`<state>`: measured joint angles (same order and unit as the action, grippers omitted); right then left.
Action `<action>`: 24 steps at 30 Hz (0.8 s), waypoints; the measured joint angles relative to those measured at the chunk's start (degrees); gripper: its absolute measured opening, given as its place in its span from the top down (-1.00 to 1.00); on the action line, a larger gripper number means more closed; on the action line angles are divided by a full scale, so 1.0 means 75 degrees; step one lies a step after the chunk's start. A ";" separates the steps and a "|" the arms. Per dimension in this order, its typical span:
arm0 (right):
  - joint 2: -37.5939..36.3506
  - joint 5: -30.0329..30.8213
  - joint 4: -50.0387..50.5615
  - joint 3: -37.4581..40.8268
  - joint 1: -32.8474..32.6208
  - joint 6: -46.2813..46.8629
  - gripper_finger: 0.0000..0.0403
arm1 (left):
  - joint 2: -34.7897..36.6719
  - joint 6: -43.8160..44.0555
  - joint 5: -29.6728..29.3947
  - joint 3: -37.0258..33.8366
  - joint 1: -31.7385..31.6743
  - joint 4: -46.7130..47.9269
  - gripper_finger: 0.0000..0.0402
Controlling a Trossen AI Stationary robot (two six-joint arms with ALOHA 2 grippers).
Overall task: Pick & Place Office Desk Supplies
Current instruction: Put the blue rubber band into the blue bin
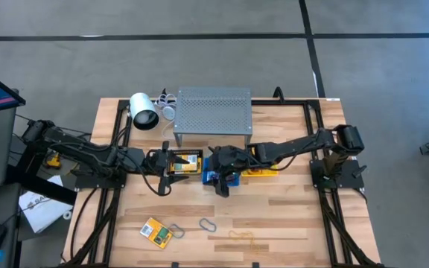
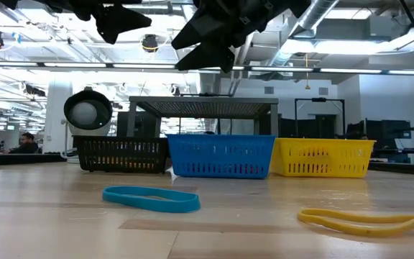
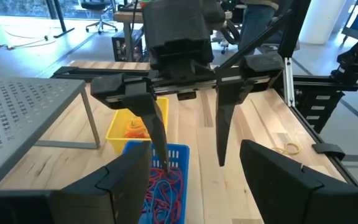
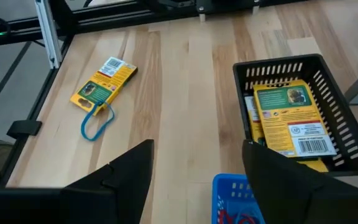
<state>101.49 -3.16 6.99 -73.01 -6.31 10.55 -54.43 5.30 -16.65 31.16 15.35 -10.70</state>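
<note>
My right gripper (image 3: 188, 137) hangs open above the blue basket (image 1: 213, 177), which holds red bands (image 3: 163, 186). My left gripper (image 1: 162, 162) stands open at the black basket (image 4: 284, 74), where yellow-and-green packs (image 4: 291, 118) lie flat. Both grippers are empty. Another pack (image 4: 104, 81) lies flat on the table near the front left, with a blue band loop (image 4: 95, 124) beside it. A blue band (image 2: 152, 198) and a yellow band (image 2: 365, 219) lie flat near the front edge. The yellow basket (image 3: 126, 127) holds orange items.
The three baskets stand in a row in front of the grey perforated shelf (image 1: 213, 112). A white lamp-like cylinder (image 1: 144, 112) lies at the back left. Black frame rails (image 1: 114, 186) run along both table sides. Bare wood lies between the baskets and the front items.
</note>
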 joint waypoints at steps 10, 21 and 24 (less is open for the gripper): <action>0.0000 0.0000 -0.0205 0.0000 0.0000 0.0208 -0.19 | -0.0006 0.0451 -0.0002 0.0000 0.0000 -0.0475 -0.20; -0.0104 -0.1942 -0.2607 0.0006 -0.0423 0.0006 -0.19 | 0.0613 -0.0031 0.1357 -0.0001 0.0387 -0.0971 -0.20; -0.0486 -0.1480 -0.2623 0.0006 -0.0798 -0.0778 -0.19 | 0.1153 -0.0356 0.1362 -0.0006 0.0781 -0.0973 -0.20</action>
<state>97.85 -14.26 -12.68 -72.97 -12.29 4.71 -45.79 2.63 -6.44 31.11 21.21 -18.00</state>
